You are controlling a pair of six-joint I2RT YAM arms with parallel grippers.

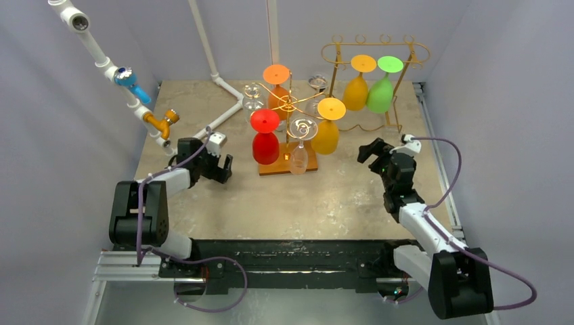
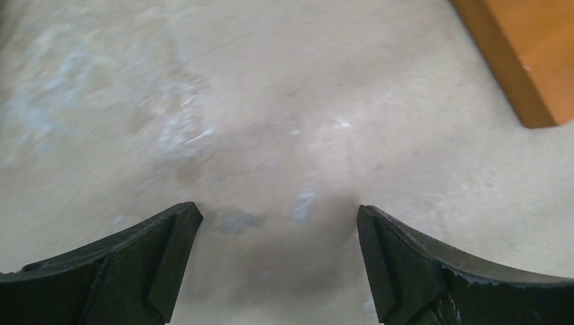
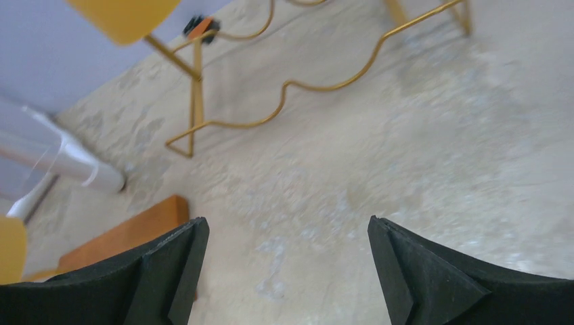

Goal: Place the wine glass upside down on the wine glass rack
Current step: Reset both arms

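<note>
The wine glass rack (image 1: 290,108), gold wire arms on a wooden base (image 1: 288,167), stands mid-table. Upside down on it hang a red wine glass (image 1: 265,141), an orange one (image 1: 277,87), a yellow one (image 1: 327,128) and three clear ones (image 1: 298,152). My left gripper (image 1: 218,169) is open and empty just left of the base, low over the table. In the left wrist view the left gripper (image 2: 279,213) frames bare tabletop, with the base corner (image 2: 535,54) at top right. My right gripper (image 1: 376,150), (image 3: 288,223) is open and empty, right of the rack.
A second gold wire rack (image 1: 376,51) at the back right holds an amber glass (image 1: 357,89) and a green glass (image 1: 382,92); its wavy foot wire (image 3: 304,88) lies ahead of my right gripper. White pipework (image 1: 216,118) with valves runs along the back left.
</note>
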